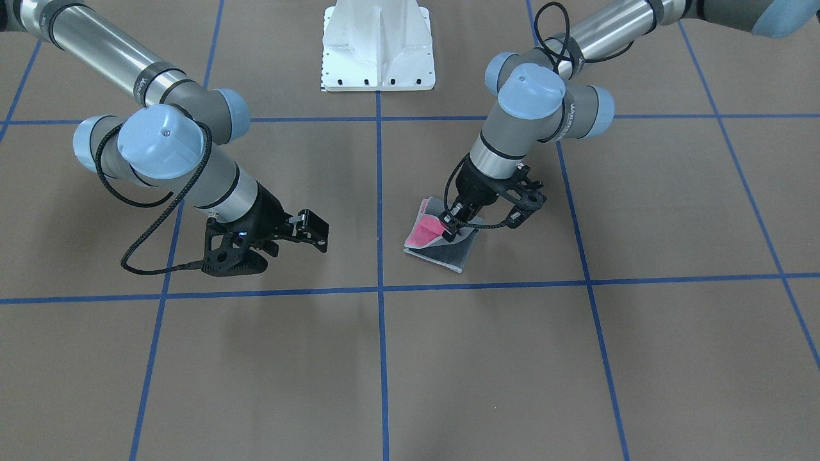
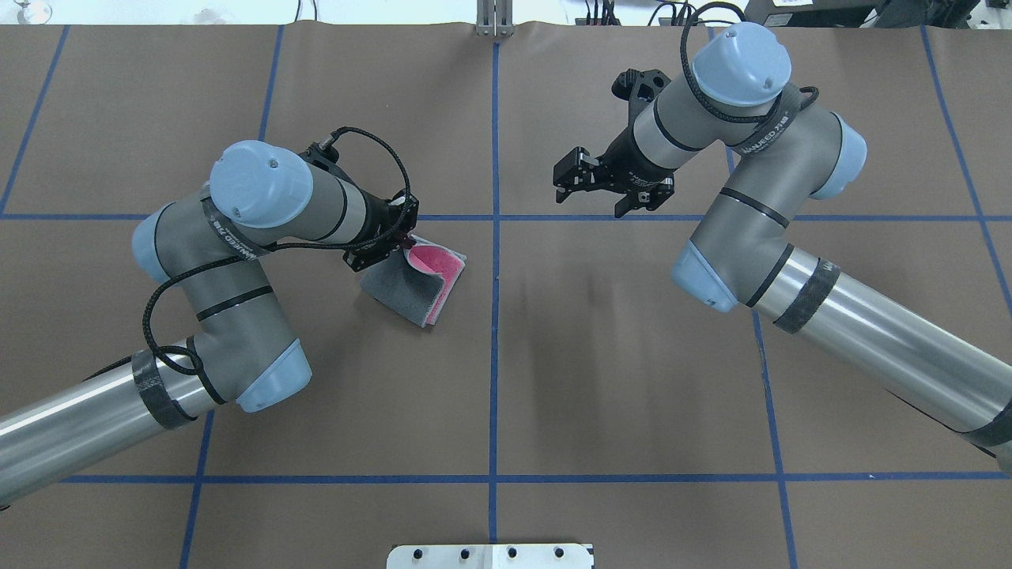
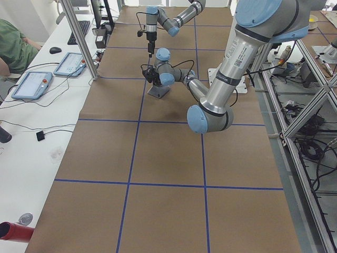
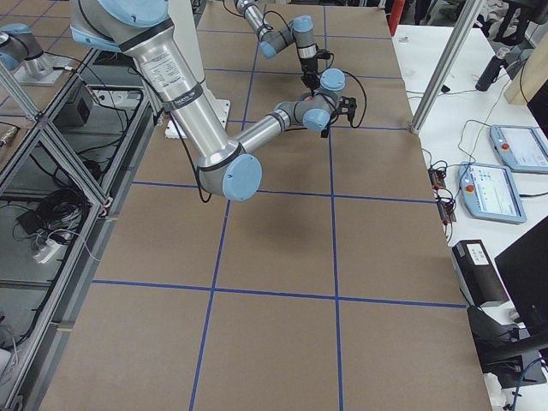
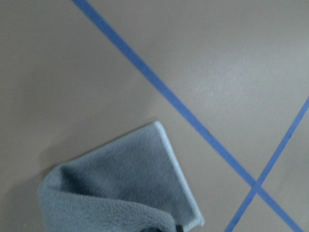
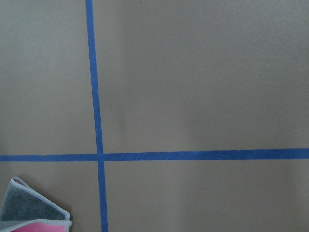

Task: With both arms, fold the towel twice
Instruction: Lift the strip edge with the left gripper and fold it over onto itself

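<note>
The towel (image 2: 411, 283) lies folded on the brown table, dark grey outside, left of the centre tape line. My left gripper (image 2: 405, 237) is shut on its upper layer's edge and holds it lifted, so the pink inner face (image 1: 426, 232) shows. The left gripper (image 1: 450, 229) stands over the towel's far edge. The left wrist view shows a grey towel corner (image 5: 125, 183) with pale border. My right gripper (image 2: 563, 183) is open and empty, above the table across the centre line, well apart from the towel. It also shows in the front view (image 1: 318, 232). The right wrist view catches a towel corner (image 6: 26, 210).
The white pedestal base (image 1: 378, 57) stands at the robot's side of the table. Blue tape lines (image 2: 495, 356) grid the brown surface. An operators' bench with tablets (image 3: 32, 84) and a seated person (image 3: 13, 39) runs along the far side.
</note>
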